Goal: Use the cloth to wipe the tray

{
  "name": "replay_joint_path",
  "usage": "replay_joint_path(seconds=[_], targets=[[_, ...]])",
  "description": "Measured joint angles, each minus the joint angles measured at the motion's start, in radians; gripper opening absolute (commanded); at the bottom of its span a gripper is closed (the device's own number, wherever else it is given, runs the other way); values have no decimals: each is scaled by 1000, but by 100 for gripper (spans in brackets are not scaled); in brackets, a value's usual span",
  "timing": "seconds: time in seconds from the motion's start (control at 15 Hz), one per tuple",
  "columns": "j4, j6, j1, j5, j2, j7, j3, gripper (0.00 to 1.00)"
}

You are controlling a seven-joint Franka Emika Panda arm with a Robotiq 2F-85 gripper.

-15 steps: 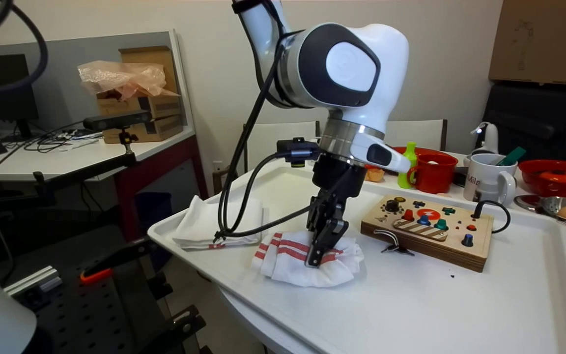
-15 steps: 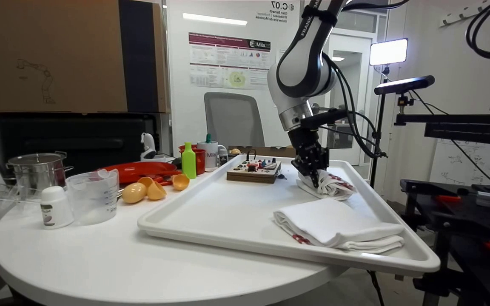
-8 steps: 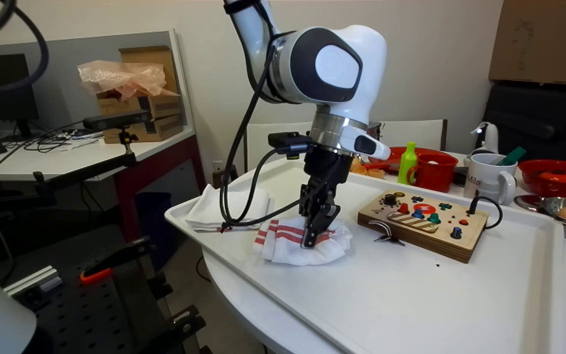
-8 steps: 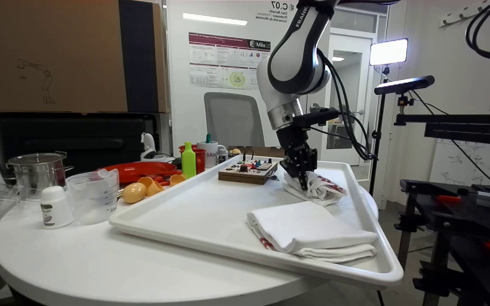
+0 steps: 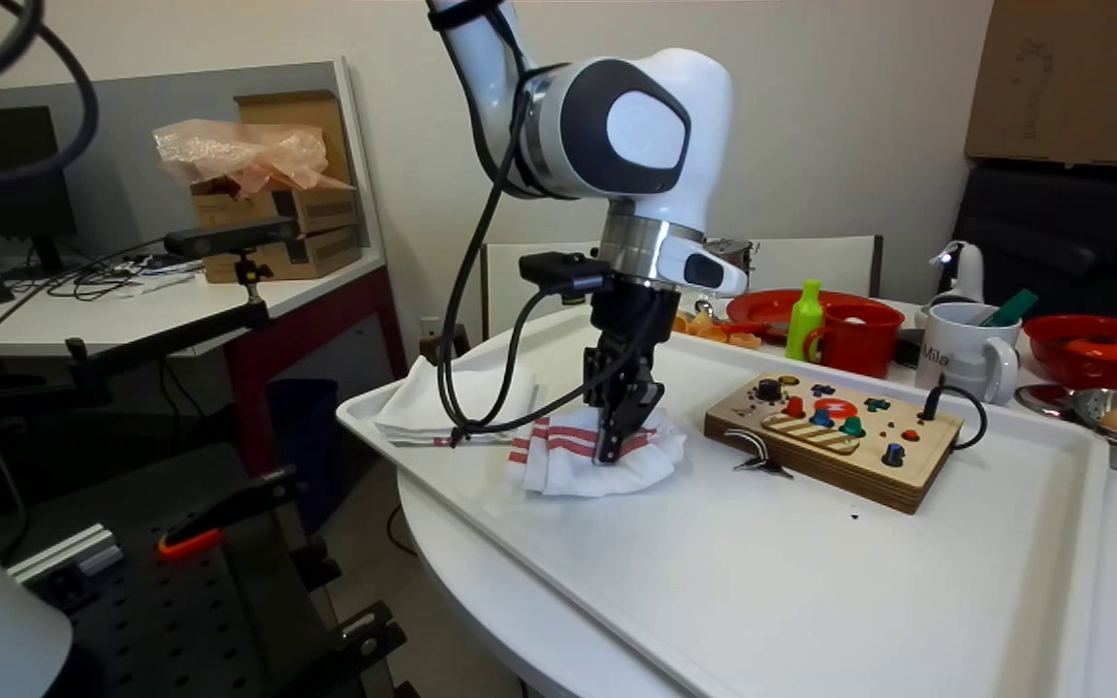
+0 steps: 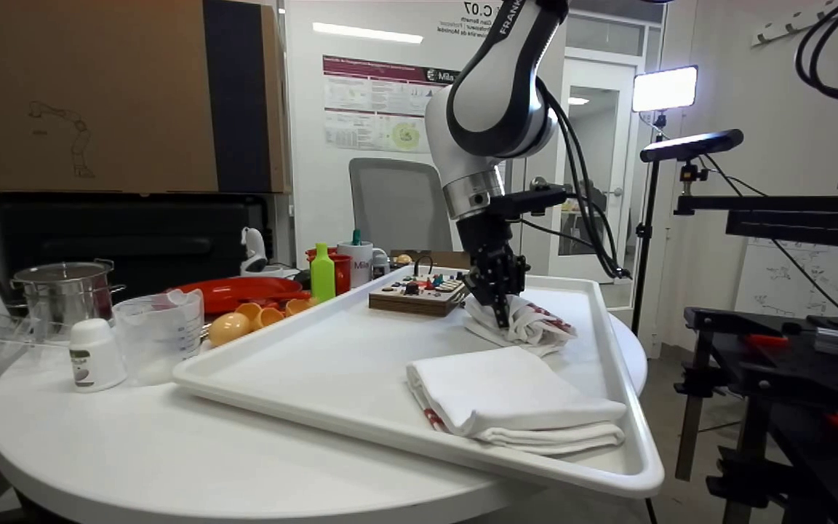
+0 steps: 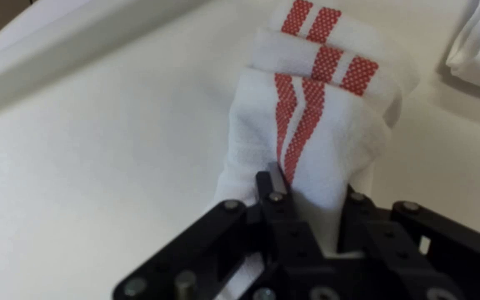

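The cloth (image 5: 578,473), white with red stripes, lies bunched on the tray's surface in both exterior views. My gripper (image 5: 609,454) points down into it from above. Fabric is pinched between the two black fingers (image 7: 275,183) in the wrist view, so the gripper is shut on the cloth (image 7: 331,116); the tips are partly buried in folds. The tray (image 6: 332,356) is a big white one with a low rim, set on a round table and reaching past its edge. A small dark speck (image 5: 854,517) shows on the tray in an exterior view.
A folded white cloth (image 6: 499,386) lies in the tray's corner near the bunched one. A wooden board with coloured knobs (image 5: 840,441) also sits in the tray. Beyond the rim stand a green bottle (image 5: 805,322), a red mug (image 5: 857,339) and a white mug (image 5: 961,344).
Arm and cloth have moved together, leftward in an exterior view and away in another. The tray has slid along the same way, carrying the folded cloth and board. The grip stays shut.
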Motion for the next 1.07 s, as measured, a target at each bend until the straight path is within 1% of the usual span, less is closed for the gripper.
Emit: replay_joint_path(seconds=[0.6,1.07], targets=[[80,8,59,-31,38,-17,15,6],[200,1,117,-98,101,-20,17,6]])
